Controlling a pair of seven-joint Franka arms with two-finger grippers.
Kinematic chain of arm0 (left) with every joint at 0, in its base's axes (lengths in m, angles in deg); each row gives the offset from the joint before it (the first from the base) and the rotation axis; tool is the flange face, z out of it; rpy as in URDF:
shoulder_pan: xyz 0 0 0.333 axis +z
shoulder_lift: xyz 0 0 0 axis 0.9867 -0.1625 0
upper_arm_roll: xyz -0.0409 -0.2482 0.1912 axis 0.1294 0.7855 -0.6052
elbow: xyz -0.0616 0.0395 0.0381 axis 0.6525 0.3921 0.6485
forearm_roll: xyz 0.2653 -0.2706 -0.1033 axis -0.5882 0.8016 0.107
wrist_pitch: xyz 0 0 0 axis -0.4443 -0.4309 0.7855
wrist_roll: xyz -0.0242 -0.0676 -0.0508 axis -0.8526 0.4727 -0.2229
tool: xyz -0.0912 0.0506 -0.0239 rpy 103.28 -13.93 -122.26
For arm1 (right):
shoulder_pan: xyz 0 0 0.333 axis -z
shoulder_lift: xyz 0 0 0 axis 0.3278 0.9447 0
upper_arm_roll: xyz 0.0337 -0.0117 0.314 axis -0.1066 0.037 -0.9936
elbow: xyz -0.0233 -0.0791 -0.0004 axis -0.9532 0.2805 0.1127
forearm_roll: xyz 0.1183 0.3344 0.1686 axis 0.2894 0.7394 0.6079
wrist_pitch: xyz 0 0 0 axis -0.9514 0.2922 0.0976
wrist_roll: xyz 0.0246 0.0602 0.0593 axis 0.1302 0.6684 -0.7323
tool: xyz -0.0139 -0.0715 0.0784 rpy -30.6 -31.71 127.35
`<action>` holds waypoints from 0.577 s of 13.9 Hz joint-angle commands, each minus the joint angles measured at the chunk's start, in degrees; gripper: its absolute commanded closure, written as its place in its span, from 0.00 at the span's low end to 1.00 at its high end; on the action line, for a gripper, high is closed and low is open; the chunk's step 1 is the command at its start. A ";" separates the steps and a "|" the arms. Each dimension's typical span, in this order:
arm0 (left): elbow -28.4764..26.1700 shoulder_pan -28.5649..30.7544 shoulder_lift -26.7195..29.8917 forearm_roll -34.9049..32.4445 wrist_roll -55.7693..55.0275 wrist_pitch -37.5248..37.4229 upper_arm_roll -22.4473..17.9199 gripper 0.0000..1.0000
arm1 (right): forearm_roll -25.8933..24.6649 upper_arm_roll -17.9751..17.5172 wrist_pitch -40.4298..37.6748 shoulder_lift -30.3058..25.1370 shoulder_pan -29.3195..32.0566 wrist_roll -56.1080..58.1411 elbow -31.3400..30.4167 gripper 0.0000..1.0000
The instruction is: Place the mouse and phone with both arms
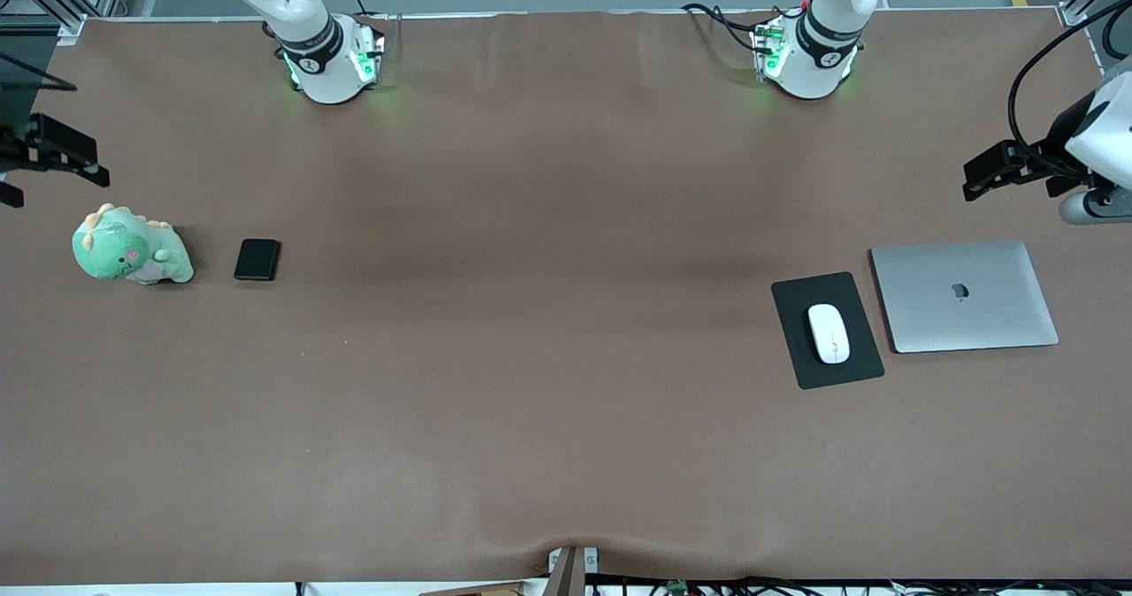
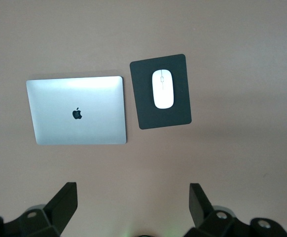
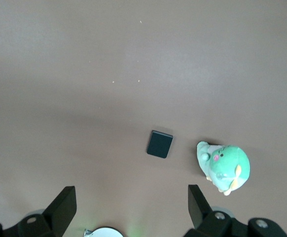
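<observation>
The white mouse [image 1: 828,332] lies on a black mouse pad [image 1: 796,304] toward the left arm's end of the table; it also shows in the left wrist view [image 2: 162,89]. The small black phone [image 1: 257,259] lies flat on the table toward the right arm's end and shows in the right wrist view [image 3: 160,143]. My left gripper [image 1: 968,183] [image 2: 133,197] is open and empty, high over the table beside the laptop. My right gripper [image 1: 58,171] [image 3: 132,200] is open and empty, high over the table's end near the plush toy.
A closed silver laptop [image 1: 964,295] lies beside the mouse pad, toward the table's end. A green plush dinosaur [image 1: 128,249] sits beside the phone, toward the other end. The brown table top [image 1: 548,313] stretches wide between the two groups.
</observation>
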 commanded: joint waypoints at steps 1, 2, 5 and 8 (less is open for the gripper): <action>0.71 -0.07 1.11 1.69 0.62 -0.60 1.20 0.00 | -0.42 -0.66 2.15 -6.96 0.53 -4.67 -10.36 0.00; -0.43 0.28 2.25 1.86 0.27 -1.21 2.43 0.00 | -0.42 -0.66 3.11 -8.90 0.53 -6.70 -13.17 0.00; -1.32 0.37 4.37 2.13 -0.88 -1.13 4.02 0.00 | -0.51 -2.59 3.47 -10.76 1.92 -7.16 -15.31 0.00; -0.79 0.64 4.73 4.14 0.34 -1.13 3.14 0.00 | -0.86 -3.65 5.31 -10.23 3.69 -6.55 -14.87 0.00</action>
